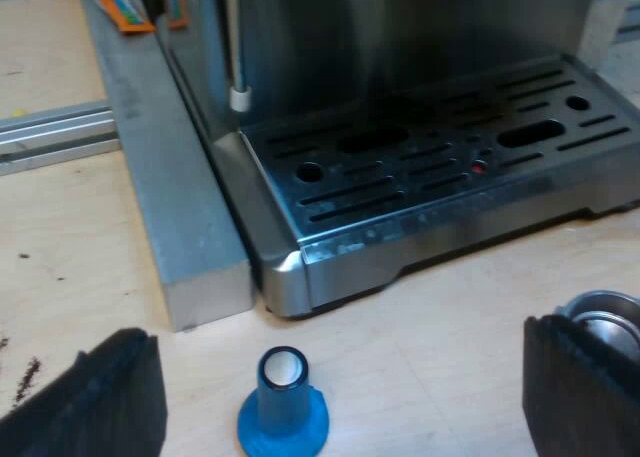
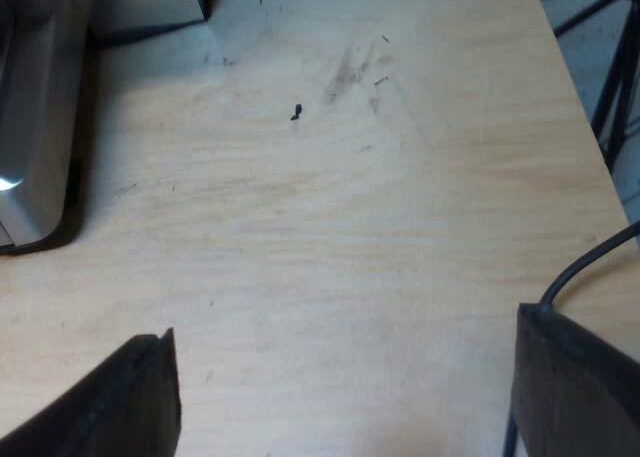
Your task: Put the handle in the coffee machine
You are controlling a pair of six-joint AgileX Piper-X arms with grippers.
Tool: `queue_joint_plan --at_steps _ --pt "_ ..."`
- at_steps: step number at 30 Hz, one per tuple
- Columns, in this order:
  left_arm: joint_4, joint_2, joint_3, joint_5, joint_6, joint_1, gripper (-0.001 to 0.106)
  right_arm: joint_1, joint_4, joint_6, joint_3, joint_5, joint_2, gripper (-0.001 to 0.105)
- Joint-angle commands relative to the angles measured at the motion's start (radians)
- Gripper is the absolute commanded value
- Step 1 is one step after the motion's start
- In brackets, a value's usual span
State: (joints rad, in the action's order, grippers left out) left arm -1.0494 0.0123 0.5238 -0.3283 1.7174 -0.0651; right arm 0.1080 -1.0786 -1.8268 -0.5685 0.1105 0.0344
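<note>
My left gripper [image 1: 340, 402] is open above the wooden table in front of the espresso machine [image 1: 400, 97]. A blue tamper [image 1: 283, 409] stands upright on the table between its fingers, untouched. The metal holder's round basket [image 1: 605, 317] peeks out behind one black finger [image 1: 580, 387], close to the drip tray's front edge; its handle is hidden. The machine's slotted drip tray [image 1: 450, 167] and steam wand [image 1: 236, 47] are just beyond. My right gripper [image 2: 345, 397] is open over bare wood with nothing between its fingers, near a corner of the machine's base [image 2: 35, 127].
A grey metal block [image 1: 165, 167] runs along the machine's side, with an orange packet [image 1: 125, 5] on top. An aluminium rail [image 1: 55, 132] lies beyond it. Coffee grounds speck the wood [image 2: 350, 72]. The table's edge [image 2: 580, 107] is near my right gripper.
</note>
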Motion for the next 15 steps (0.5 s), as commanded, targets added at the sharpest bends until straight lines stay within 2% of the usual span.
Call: queue_joint_plan --at_steps 1,2,6,9,15 --pt "-0.007 0.015 0.021 -0.029 0.010 -0.029 0.074 -0.022 -0.038 -0.004 -0.042 0.001 0.035 0.066" --pt "-0.015 -0.047 0.048 -0.073 0.010 -0.083 0.074 -0.041 -0.057 -0.015 -0.058 0.001 0.058 0.062" --pt "-0.014 -0.105 0.069 -0.117 0.000 -0.162 0.074 -0.103 -0.126 -0.058 -0.112 0.001 0.132 0.050" --pt "-0.014 -0.146 0.072 -0.167 -0.002 -0.236 0.074 -0.165 -0.179 -0.063 -0.163 0.001 0.200 0.049" --pt "-0.014 -0.183 0.072 -0.185 -0.018 -0.350 0.074 -0.231 -0.253 -0.063 -0.242 0.001 0.312 0.049"
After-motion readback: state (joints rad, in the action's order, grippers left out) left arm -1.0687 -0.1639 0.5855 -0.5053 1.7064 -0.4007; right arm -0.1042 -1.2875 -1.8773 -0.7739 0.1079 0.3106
